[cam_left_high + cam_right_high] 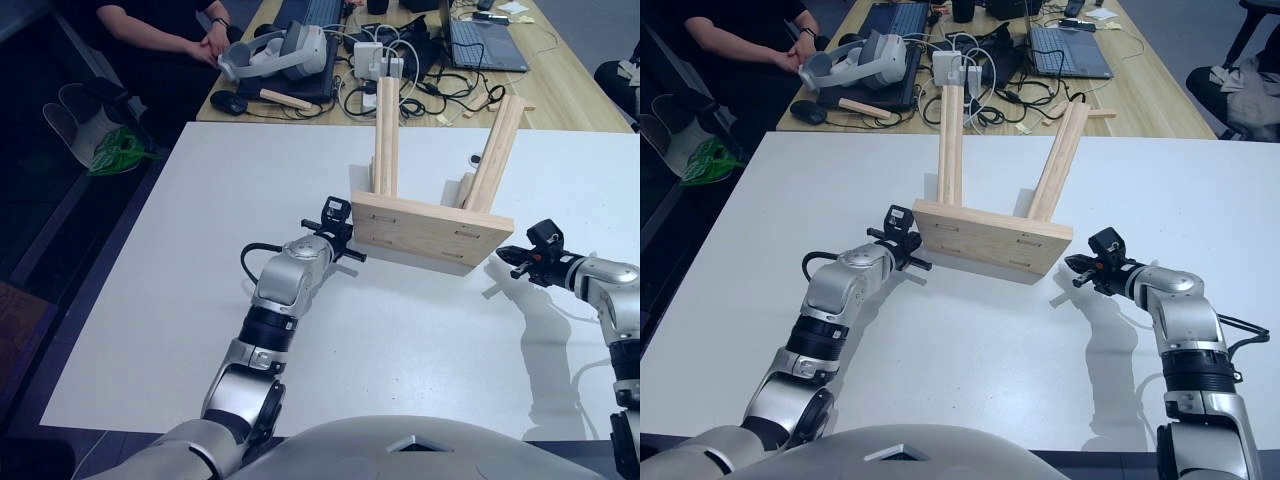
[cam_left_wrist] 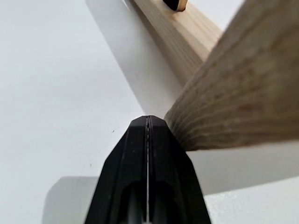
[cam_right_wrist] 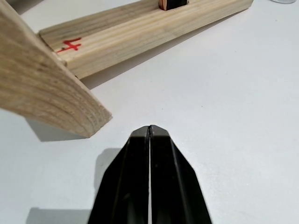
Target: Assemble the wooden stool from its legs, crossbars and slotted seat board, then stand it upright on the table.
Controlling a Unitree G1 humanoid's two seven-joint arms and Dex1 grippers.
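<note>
Seat board (image 1: pixel 430 232) sits between the left end effector (image 1: pixel 356 254) and right end effector (image 1: pixel 506 252), both pressed shut, so they'd best tip it evenly.

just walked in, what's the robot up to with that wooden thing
The pale wooden stool lies on its side on the white table, seat board on edge facing the robot, legs pointing away. The left gripper, shut, sits at the board's left corner; the right gripper, shut, is just off the right corner. It is not yet upright.
</note>
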